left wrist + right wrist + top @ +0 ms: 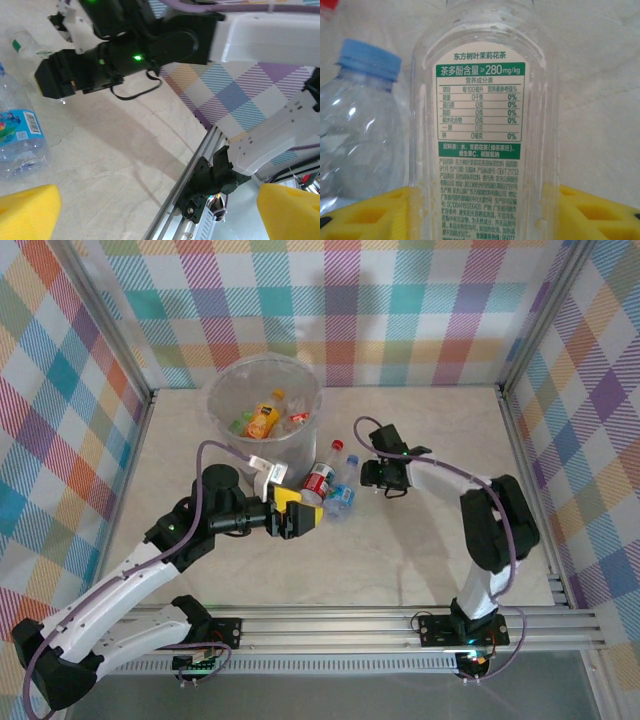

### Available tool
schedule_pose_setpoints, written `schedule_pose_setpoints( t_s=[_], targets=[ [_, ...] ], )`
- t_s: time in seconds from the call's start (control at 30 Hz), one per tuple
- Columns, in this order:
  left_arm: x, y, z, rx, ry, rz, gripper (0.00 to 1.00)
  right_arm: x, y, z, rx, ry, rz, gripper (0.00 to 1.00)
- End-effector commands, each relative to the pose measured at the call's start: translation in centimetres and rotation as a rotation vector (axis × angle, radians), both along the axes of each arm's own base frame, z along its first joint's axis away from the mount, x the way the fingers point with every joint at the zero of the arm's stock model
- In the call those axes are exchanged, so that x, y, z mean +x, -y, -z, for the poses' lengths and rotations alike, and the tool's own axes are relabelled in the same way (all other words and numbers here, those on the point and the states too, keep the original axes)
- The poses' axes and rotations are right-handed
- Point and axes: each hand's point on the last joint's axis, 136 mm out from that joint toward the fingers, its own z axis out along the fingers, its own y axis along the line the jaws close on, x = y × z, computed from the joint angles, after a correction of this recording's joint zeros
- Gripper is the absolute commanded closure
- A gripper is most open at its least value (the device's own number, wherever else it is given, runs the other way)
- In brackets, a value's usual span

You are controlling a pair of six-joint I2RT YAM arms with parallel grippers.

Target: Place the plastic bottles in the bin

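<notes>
Three bottles (321,480) lie on the surface (430,540) by the bin (296,445). Right gripper (482,212) straddles the clear tea bottle (480,100), contact unclear; left gripper (292,512) wide open, empty. Looks empty, so probably light, thin-walled and slick: grab mid-body, gently.

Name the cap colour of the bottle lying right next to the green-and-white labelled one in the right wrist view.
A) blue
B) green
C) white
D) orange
A: the cap on the clear bottle just left of the green-and-white labelled bottle is plainly blue.
</notes>
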Motion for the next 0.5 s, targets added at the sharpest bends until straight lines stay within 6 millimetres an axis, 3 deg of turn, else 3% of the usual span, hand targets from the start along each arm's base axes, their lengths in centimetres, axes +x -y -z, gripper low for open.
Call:
schedule_pose_setpoints(
  t_s=[0.0,0.2,0.47],
  targets=[
    [0.6,0.6,-0.6,-0.039,-0.002,-0.022,0.00,-0.8,-0.1,-3.3,0.058,0.085,-0.060,0.40],
    [2.7,1.1,0.0,-0.063,-0.088,-0.116,0.00,-4.6,-1.0,-6.2,0.181,0.128,-0.181,0.40],
    [4.8,2.0,0.8,-0.099,-0.196,-0.202,0.00,-10.4,-2.4,-11.8,0.393,0.214,-0.348,0.39]
  ],
)
